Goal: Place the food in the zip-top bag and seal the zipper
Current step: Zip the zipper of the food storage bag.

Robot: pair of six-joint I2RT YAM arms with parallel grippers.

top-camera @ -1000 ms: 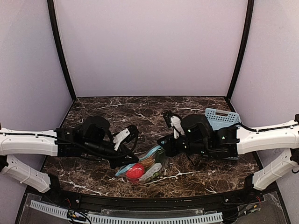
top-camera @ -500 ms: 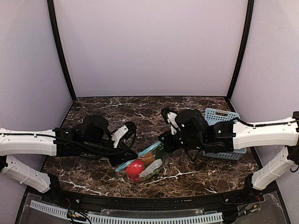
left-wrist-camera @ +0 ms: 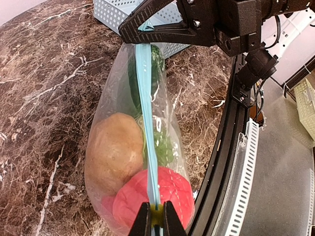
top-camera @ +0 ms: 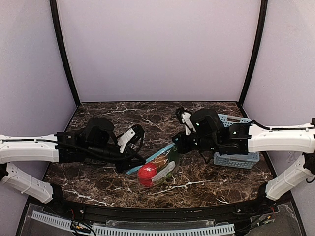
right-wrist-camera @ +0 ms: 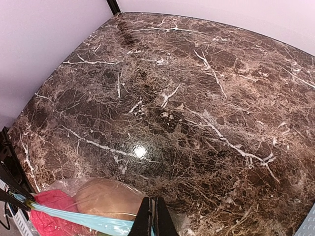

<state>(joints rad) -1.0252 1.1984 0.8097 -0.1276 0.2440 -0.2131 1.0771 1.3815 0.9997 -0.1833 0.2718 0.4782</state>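
The clear zip-top bag [top-camera: 156, 169] hangs between my two grippers above the marble table. Inside it show a red fruit [left-wrist-camera: 150, 196], the brown-orange oval fruit [left-wrist-camera: 114, 150] and the green grape bunch [left-wrist-camera: 160, 142]. The teal-blue zipper [left-wrist-camera: 145, 113] is stretched taut as one narrow strip. My left gripper [left-wrist-camera: 156, 219] is shut on the zipper's near end, over a small yellow-green piece. My right gripper [right-wrist-camera: 153, 219] is shut on the zipper's far end; its black fingers [left-wrist-camera: 162, 29] show in the left wrist view. The bag [right-wrist-camera: 93, 201] also shows in the right wrist view.
A light-blue plastic basket [top-camera: 237, 147] stands at the right, partly under my right arm, and shows in the left wrist view [left-wrist-camera: 118, 10]. The table's black front rail [left-wrist-camera: 221, 162] runs close below the bag. Lilac walls close in three sides.
Both grippers and the bag between them have shifted right and a little up. The zipper strip now looks straighter and tauter. The right arm has drawn back off more of the basket.
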